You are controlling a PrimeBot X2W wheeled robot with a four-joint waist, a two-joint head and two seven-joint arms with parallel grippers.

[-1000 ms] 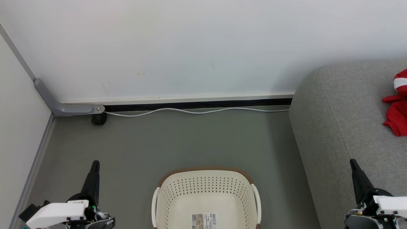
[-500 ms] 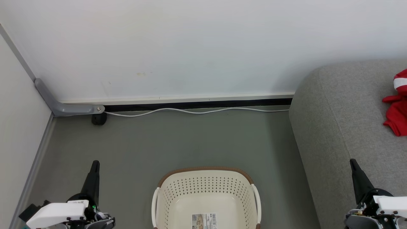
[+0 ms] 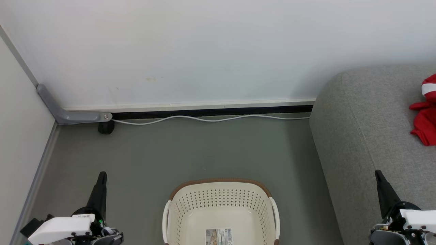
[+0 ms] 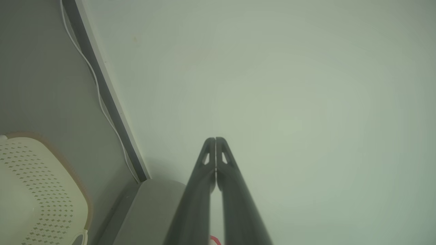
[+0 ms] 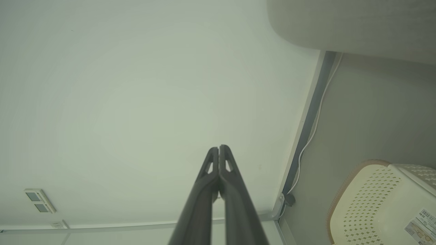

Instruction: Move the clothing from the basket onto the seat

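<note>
I'm in a home-like corner staged in a test room: grey sofa (image 3: pixel 374 129) and laundry basket (image 3: pixel 221 199) on plain grey floor (image 3: pixel 204 149). The white wall (image 3: pixel 204 51) stands on a bracket (image 3: pixel 73 116) with 1 caster (image 3: pixel 106 127), cable (image 3: pixel 211 119) trailing below.

The clothing (image 3: pixel 425 119) runs off the right edge of the head view, so just part of it shows. The seat (image 3: pixel 368 136) is cut off at the right and the bottom. The near end of the basket (image 3: pixel 221 199) drops below the bottom edge. Its label (image 3: pixel 219 236) is cut there too, and the print is too small to read. In the left wrist view a tiny red bit (image 4: pixel 215 241) sits at the bottom edge, too small to tell what it is.
</note>
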